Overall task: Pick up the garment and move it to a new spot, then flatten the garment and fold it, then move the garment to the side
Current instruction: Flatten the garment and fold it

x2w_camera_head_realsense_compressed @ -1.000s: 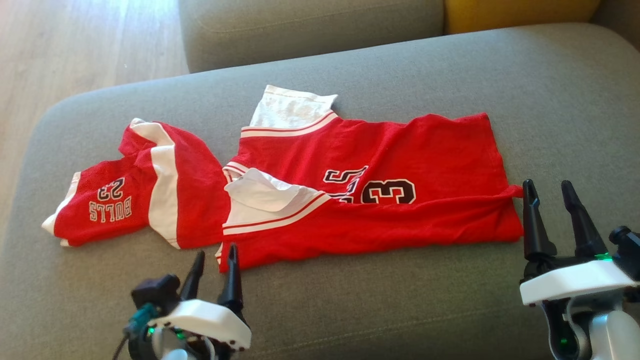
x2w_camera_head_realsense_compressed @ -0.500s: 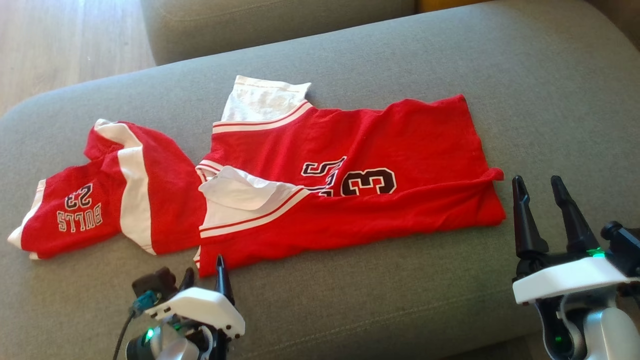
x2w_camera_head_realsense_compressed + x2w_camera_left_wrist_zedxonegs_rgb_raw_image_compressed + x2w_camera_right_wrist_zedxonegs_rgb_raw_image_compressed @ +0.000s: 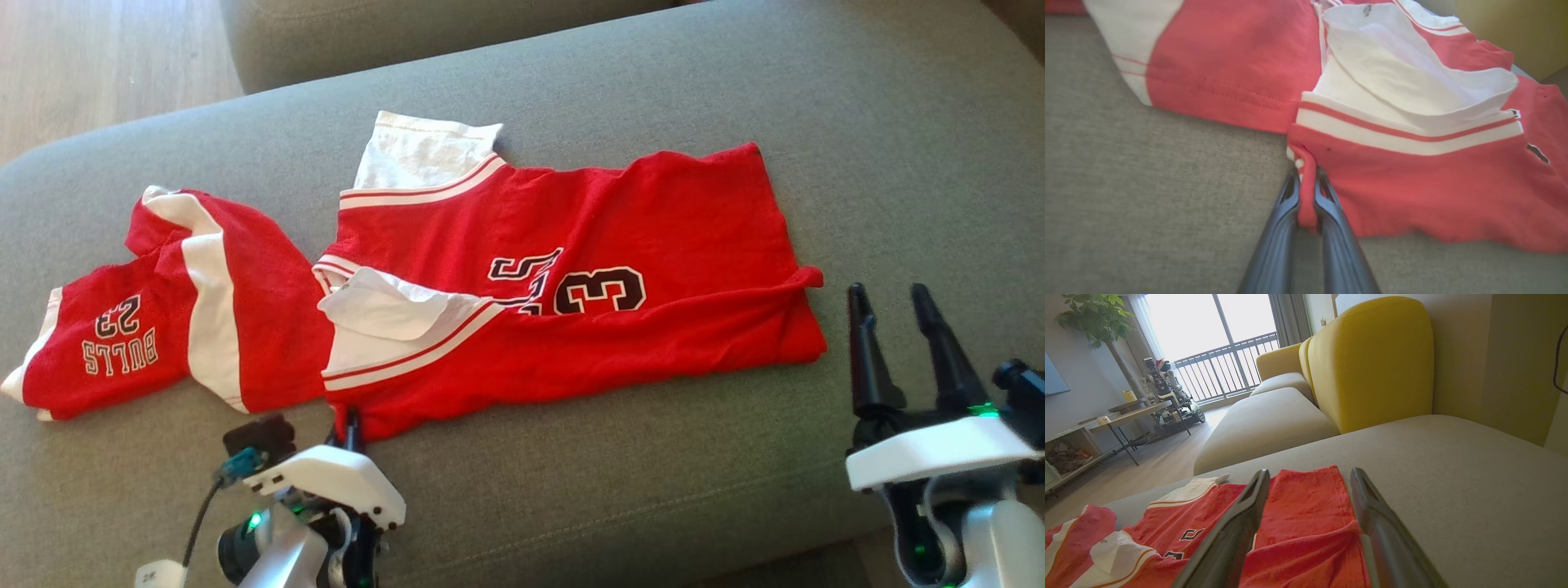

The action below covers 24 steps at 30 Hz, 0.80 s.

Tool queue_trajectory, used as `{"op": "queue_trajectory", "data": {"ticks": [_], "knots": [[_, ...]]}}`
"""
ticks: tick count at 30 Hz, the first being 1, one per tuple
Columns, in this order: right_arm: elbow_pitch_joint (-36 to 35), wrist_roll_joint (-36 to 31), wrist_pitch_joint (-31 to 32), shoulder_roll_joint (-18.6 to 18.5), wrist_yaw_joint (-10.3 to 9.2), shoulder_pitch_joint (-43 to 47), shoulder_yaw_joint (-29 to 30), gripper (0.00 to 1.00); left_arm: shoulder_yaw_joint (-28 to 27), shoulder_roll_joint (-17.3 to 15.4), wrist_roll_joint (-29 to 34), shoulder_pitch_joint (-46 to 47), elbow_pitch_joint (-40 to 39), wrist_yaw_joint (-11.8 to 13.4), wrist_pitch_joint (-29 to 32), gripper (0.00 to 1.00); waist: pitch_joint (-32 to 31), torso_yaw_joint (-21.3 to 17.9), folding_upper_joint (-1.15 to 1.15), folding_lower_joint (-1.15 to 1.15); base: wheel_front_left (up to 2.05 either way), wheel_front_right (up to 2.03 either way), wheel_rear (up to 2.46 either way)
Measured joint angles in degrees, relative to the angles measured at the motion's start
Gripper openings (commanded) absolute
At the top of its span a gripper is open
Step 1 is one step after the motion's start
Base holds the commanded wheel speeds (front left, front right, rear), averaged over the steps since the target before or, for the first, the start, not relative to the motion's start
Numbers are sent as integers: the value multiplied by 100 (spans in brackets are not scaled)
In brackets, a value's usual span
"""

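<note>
The red shirt (image 3: 588,237) (image 3: 1412,192) (image 3: 1306,502) lies sideways on a grey sofa seat (image 3: 571,498) (image 3: 1147,204) (image 3: 1453,477), spread mostly flat, with a black and white number on its upper face. The shirt's near long edge is folded up over the front and covers the lower part of that number. One white sleeve (image 3: 424,151) sticks out from the shirt's far edge. The other white sleeve (image 3: 392,314) (image 3: 1404,81) lies folded back on top of the shirt, next to the collar end. A pair of red shorts (image 3: 269,310) (image 3: 1229,61) with white side stripes and the print "BULLS 23" lies crumpled at the shirt's collar end, touching it. The left gripper (image 3: 352,423) (image 3: 1306,176) is at the shirt's near corner on the collar end. Its two fingers are closed tight on a narrow ridge of red cloth at that corner, as the left wrist view shows. The right gripper (image 3: 887,296) (image 3: 1310,473) stands just beside the shirt's hem end, close to the near corner but apart from the cloth. Its fingers are spread wide and hold nothing. Whether its fingertips touch the seat cannot be told.
</note>
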<state>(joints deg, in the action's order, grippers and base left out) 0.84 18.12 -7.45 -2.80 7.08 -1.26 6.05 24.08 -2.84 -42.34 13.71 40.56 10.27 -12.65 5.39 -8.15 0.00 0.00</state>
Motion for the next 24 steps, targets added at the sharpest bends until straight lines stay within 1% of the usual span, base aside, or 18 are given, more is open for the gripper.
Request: {"op": "queue_trajectory", "data": {"ticks": [3, 5, 7, 10, 14, 20, 24], "knots": [[187, -121, 78, 4, 0, -78, 157, 100, 174, 7, -16, 53, 23, -78, 3, 0, 39, 21, 0, 0, 0, 0, 0], [443, 1, 144, 8, 0, -159, 157, 100, 232, 5, 15, 78, 21, -96, -7, 0, 55, 45, 0, 0, 0, 0, 0], [786, 425, 200, 29, 0, -266, 246, 100, 304, 7, 101, 98, 8, -120, -11, 0, 49, 91, 0, 0, 0, 0, 0], [1419, 939, 222, 34, 0, -452, 578, 100, 353, 8, 152, 93, -68, -120, -33, 0, 22, 177, 0, 0, 0, 0, 0], [2310, 1223, 244, 34, 0, -689, 867, 100, 439, 8, 245, 34, -257, -110, -60, 0, -26, 308, 0, 0, 0, 0, 0], [3215, 1538, 190, 35, 0, -1202, 813, 100, 479, 8, 287, -43, -520, -67, -107, 0, -16, 440, 0, 0, 0, 0, 0], [3883, 1561, 125, 33, 0, -1571, 818, 100, 517, 8, 299, -44, -638, -59, -105, 0, 74, 479, 0, 0, 0, 0, 0]]}}
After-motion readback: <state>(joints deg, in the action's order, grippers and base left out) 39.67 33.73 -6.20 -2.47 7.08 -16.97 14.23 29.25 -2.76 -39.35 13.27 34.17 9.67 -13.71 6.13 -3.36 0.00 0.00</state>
